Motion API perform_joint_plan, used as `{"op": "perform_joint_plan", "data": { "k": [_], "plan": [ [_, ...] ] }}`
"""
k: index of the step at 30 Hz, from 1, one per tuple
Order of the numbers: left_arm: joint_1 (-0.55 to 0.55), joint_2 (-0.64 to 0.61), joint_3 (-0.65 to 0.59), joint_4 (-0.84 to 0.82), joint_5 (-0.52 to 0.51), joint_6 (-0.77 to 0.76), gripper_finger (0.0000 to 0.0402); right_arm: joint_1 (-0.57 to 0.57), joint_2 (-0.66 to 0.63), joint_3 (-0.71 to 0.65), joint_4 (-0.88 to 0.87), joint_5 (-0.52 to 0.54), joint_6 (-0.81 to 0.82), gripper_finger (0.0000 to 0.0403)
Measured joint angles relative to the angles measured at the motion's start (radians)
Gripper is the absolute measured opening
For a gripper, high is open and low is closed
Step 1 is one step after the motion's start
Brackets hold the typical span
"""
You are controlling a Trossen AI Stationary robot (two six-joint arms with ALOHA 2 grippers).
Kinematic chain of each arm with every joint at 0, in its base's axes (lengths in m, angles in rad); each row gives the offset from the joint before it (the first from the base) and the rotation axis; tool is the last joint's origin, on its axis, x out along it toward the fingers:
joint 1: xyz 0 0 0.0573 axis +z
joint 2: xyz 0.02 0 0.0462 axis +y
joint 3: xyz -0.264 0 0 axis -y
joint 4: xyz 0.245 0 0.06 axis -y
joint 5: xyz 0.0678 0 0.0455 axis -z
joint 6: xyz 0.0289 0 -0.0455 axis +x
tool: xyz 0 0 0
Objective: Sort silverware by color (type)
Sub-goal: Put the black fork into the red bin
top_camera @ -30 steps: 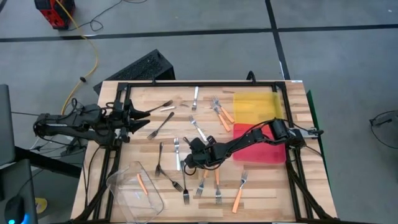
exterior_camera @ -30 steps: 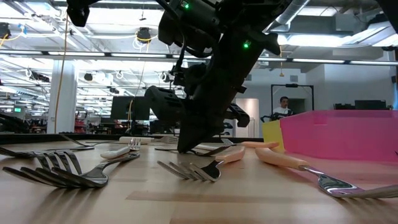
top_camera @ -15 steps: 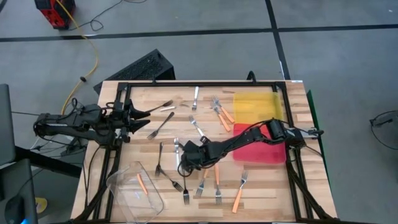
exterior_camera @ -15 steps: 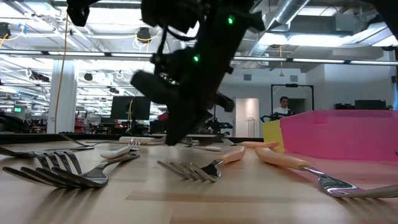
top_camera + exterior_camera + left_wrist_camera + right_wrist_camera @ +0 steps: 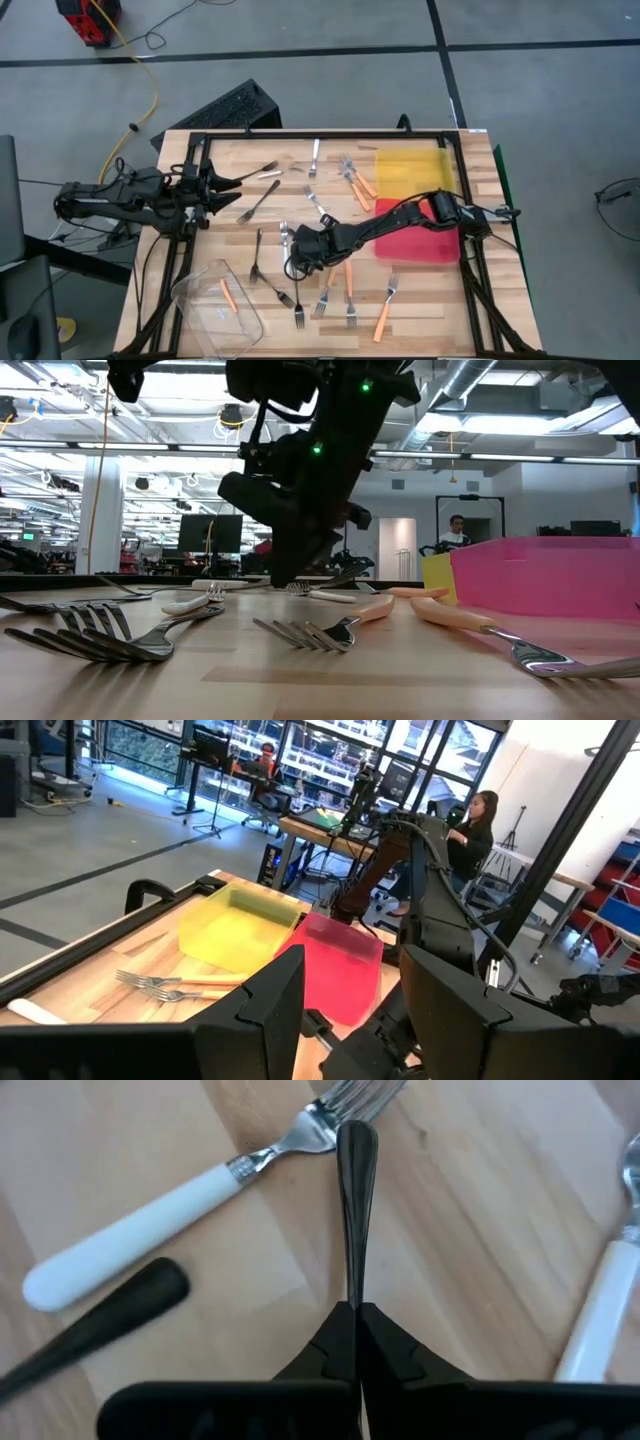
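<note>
A wooden tabletop [image 5: 420,300] carried many small forks scattered across it, with a yellow tray [image 5: 410,172] and a red tray [image 5: 425,240] along its right edge and a clear plastic tub [image 5: 215,305] at its near left corner. The right gripper [image 5: 296,262] reached to the middle of the tabletop, its fingers pinched tight on the handle of a slim dark fork [image 5: 356,1165]. That fork pointed forward from the fingertips, beside a white-handled fork [image 5: 150,1230] lying on the wood. The left gripper [image 5: 232,185] waited at the tabletop's left edge, fingers partly apart and holding nothing. Orange-handled forks [image 5: 383,318] lay toward the near edge.
</note>
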Motion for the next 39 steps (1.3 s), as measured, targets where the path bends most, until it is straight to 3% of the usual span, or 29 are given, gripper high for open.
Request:
{"op": "perform_joint_plan", "data": {
  "k": [5, 9, 18, 27, 31, 39],
  "plan": [
    [0.000, -0.002, 0.000, -0.001, 0.000, 0.000, 0.0151, -0.009, -0.071, -0.010, -0.031, -0.013, -0.063, 0.0021],
    [0.000, -0.002, 0.000, -0.002, 0.000, -0.001, 0.0151, -0.036, -0.170, -0.102, -0.005, -0.017, -0.098, 0.0021],
    [0.000, -0.002, 0.000, -0.002, 0.001, -0.008, 0.0151, -0.081, -0.496, -0.495, 0.170, -0.014, -0.020, 0.0021],
    [0.000, -0.002, 0.000, -0.009, 0.001, -0.007, 0.0151, 0.006, -0.818, -0.807, 0.176, 0.084, 0.142, 0.0021],
    [0.000, -0.002, 0.000, -0.009, 0.001, -0.006, 0.0151, 0.053, -0.922, -0.835, 0.076, 0.149, 0.190, 0.0021],
    [0.000, -0.002, 0.000, -0.009, 0.000, -0.003, 0.0151, 0.107, -1.058, -0.835, -0.246, 0.168, 0.229, 0.0021]
  ]
}}
